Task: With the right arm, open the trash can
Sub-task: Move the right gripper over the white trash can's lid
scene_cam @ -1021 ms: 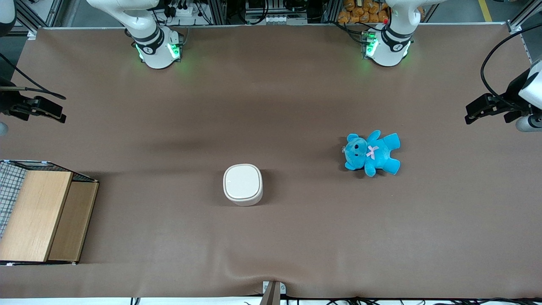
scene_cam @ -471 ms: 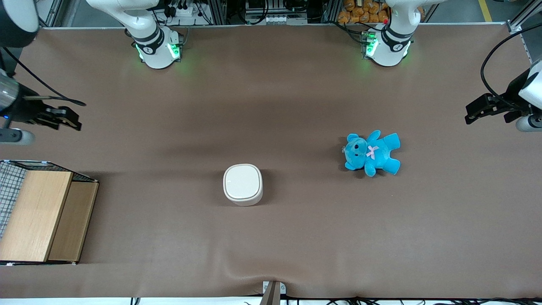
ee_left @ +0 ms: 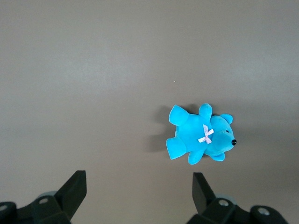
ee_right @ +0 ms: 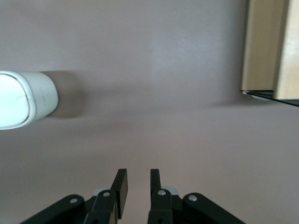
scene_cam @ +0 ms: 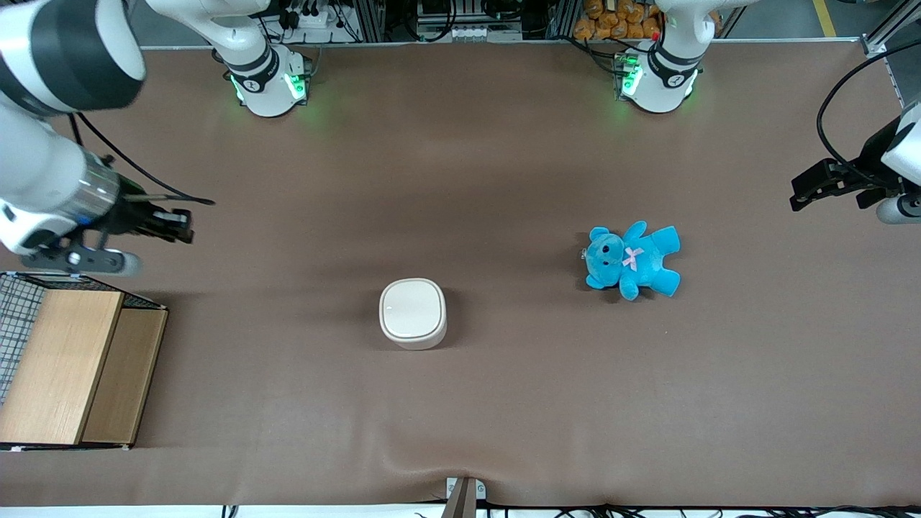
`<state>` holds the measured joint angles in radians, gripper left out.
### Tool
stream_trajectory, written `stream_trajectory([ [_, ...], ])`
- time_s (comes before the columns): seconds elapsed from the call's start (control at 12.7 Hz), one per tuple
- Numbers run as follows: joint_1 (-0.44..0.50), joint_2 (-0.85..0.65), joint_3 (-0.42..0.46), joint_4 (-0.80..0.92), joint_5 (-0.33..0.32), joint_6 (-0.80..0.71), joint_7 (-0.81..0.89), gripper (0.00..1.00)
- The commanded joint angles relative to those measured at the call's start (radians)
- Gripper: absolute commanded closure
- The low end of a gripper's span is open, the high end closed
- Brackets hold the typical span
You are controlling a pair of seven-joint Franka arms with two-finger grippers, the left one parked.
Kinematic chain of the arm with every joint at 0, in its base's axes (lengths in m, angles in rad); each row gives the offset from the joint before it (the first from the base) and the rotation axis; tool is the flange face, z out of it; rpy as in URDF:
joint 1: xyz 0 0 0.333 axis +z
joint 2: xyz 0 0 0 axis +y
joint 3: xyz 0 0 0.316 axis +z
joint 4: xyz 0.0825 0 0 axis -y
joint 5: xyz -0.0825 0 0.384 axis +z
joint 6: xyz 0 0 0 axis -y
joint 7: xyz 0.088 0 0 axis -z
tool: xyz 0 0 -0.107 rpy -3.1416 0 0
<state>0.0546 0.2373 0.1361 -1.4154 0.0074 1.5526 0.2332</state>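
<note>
Fingers nearly closed on nothing, well apart from the lid-down trash can; its side lettering unreadable.

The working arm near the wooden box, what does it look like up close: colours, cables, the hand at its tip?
The right arm is glossy white, built of thick rounded segments with wide black bands at the joints and a silvery metallic section near the wrist. A thin black cable loops alongside it. Its gripper is black, with two slim flat fingers on a black body with small silver screws. It hangs over bare table, clear of the trash can.
</note>
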Motion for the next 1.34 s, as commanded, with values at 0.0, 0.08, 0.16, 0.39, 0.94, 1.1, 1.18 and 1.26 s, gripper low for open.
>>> stream_trajectory([
  [0.0, -0.005, 0.075, 0.069, 0.087, 0.009, 0.018, 0.046, 0.92],
  [0.08, 0.001, 0.092, 0.089, 0.087, 0.009, 0.033, 0.095, 1.00],
  [0.16, 0.008, 0.111, 0.103, 0.089, 0.009, 0.047, 0.138, 1.00],
  [0.39, 0.018, 0.151, 0.157, 0.090, 0.009, 0.105, 0.214, 1.00],
  [0.94, 0.126, 0.267, 0.178, 0.089, 0.000, 0.216, 0.405, 1.00],
  [1.1, 0.151, 0.301, 0.178, 0.093, 0.000, 0.280, 0.439, 1.00],
  [1.18, 0.163, 0.324, 0.178, 0.104, 0.000, 0.299, 0.454, 1.00],
  [1.26, 0.178, 0.351, 0.177, 0.124, -0.003, 0.307, 0.474, 1.00],
])
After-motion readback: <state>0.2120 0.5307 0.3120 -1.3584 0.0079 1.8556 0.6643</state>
